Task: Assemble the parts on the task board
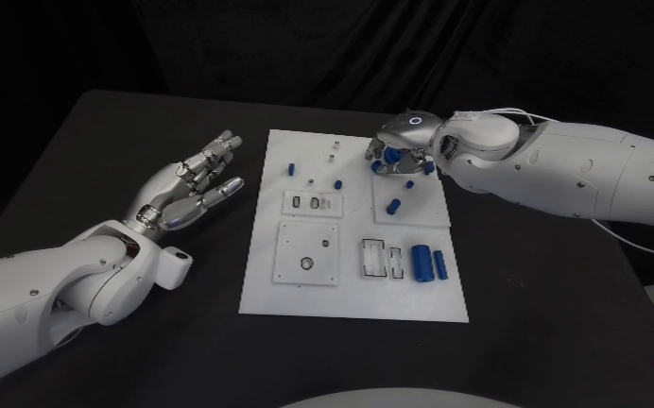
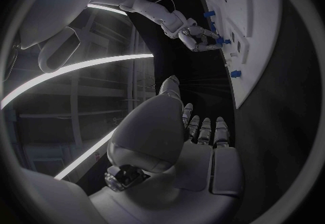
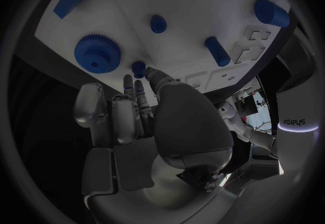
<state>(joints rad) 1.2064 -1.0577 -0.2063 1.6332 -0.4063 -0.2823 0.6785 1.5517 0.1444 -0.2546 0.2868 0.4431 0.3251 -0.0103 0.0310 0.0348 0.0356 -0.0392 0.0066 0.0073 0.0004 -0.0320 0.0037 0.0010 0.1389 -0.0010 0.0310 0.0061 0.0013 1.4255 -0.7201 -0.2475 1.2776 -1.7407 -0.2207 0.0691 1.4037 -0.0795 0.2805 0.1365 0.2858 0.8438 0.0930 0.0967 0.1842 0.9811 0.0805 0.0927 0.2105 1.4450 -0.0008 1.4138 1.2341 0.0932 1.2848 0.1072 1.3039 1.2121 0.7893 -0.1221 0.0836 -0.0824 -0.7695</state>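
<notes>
Seen from the head camera at a black table (image 1: 123, 134): the white task board (image 1: 357, 276) lying flat at the centre, its long side running away from the robot. Reaching in over the board's far right corner, the right hand (image 1: 398, 155), fingers curled down among the blue parts there. From behind that wrist, fingertips (image 3: 140, 84) brought together on a small blue peg (image 3: 138, 68) standing on the board, just beside a blue gear (image 3: 98, 54); whether actually pinched or merely touched, impossible to tell. Nearby on the same patch of board, a short blue stud (image 3: 157, 23), a slanted blue pin (image 3: 217, 51), a blue block (image 3: 70, 1) and a larger blue cylinder (image 3: 272, 13) toward the edge. Resting off the board's left side, above the table, the left hand (image 1: 191, 186), holding nothing, fingers straight and slightly spread, pointing toward the board's far end; the same flat, empty palm visible from its own wrist camera, fingers (image 2: 203, 129) extended side by side. Elsewhere on the board in the head view: two blue cylinders (image 1: 431, 263) lying side by side near the right edge, a single blue pin (image 1: 392, 206) further up, another blue part (image 1: 290, 168) near the left edge, and several white recessed fixtures (image 1: 308, 253) across the middle.
</notes>
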